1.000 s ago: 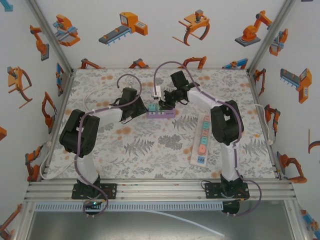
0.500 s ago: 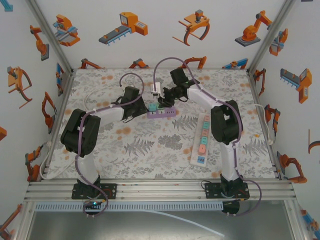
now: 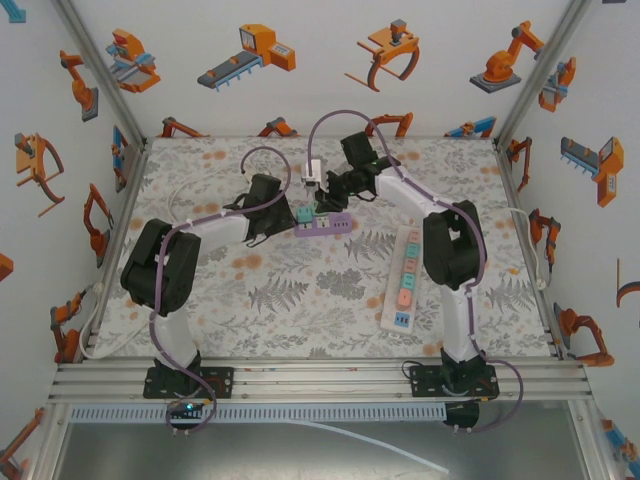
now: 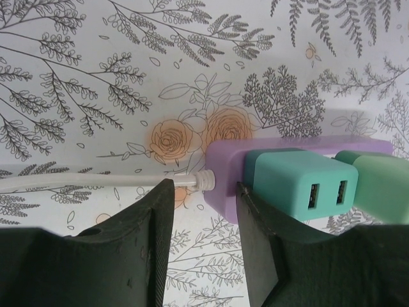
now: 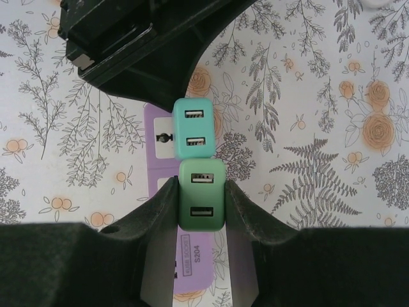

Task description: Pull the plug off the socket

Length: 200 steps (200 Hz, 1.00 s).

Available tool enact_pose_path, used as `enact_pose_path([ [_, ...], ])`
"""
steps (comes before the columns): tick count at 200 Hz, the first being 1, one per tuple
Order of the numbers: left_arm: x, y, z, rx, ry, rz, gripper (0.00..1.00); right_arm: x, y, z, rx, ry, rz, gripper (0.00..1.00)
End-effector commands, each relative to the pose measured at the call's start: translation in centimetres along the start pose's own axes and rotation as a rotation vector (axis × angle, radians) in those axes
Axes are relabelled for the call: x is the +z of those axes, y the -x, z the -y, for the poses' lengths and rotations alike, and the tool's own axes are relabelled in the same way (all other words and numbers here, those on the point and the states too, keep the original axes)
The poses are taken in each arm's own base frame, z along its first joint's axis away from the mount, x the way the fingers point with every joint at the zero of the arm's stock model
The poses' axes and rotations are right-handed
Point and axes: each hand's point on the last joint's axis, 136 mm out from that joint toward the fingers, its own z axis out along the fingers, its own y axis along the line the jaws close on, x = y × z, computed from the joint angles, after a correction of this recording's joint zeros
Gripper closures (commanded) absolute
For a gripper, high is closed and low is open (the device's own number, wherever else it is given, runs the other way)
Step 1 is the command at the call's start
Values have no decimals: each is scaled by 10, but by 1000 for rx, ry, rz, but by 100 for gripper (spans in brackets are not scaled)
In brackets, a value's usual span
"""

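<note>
**A:** What is hidden here?

**B:** From above, both black wrists crowd over the purple socket strip (image 3: 337,225), which lies toward the far middle of the flowered table (image 3: 300,310). The plugs barely show there. In the right wrist view, the near end of the strip shows between the right gripper's fingers. Whether the green plug (image 5: 201,198) is seated or already lifted, I cannot tell.

**A:** And the fingers?

**B:** The right fingers (image 5: 160,214) pinch the green plug by its two sides. It sits just near of the teal plug (image 5: 193,128), touching it, and each shows two USB slots. The left gripper (image 4: 204,188) is drawn in at the strip's left end, where the white cable (image 4: 83,181) enters. One finger (image 4: 255,243) lies against the purple body beside the teal plug and the other (image 4: 150,249) is by the cable collar. The exact contact is hidden under the fingers.

**A:** Any writing?

**B:** Small print on the strip between the right fingers reads roughly "USB SOCKET" and "S204". There is a small mark beside the teal plug, too small to read. A white strip (image 3: 400,282) with coloured sockets lies well apart at the right, and any lettering on it is illegible.
</note>
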Motion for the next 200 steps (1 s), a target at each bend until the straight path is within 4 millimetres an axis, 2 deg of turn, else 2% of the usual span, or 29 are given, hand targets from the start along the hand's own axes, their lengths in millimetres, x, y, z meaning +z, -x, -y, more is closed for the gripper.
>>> enact_pose_path([
  [1, -5, -35, -23, 80, 84, -137, 54, -26, 34, 7, 19, -82, 42, 84],
  [40, -28, -3, 8, 98, -11, -73, 51, -59, 46, 26, 216, -266, 42, 84],
  [69, -60, 17, 36, 125, -138, -15, 51, -99, 43, 54, 523, -485, 67, 84],
  [83, -81, 21, 54, 153, -236, 5, 50, -121, 34, 66, 700, -585, 100, 86],
  [105, -116, 18, 75, 205, -380, 20, 48, -151, 16, 73, 961, -655, 204, 85],
  [122, -144, 12, 87, 261, -470, 30, 45, -172, -7, 79, 1149, -698, 317, 86],
  [134, -163, 4, 93, 313, -514, 38, 43, -184, -31, 84, 1309, -728, 405, 87],
  [154, -194, -9, 101, 416, -564, 59, 38, -190, -73, 88, 1529, -751, 485, 89],
  [163, -206, -16, 104, 458, -585, 66, 32, -187, -88, 90, 1596, -751, 492, 89],
  [183, -226, -29, 107, 505, -633, 69, 22, -174, -107, 98, 1640, -751, 467, 88],
  [200, -239, -34, 106, 518, -656, 83, 8, -161, -124, 106, 1682, -752, 439, 87],
])
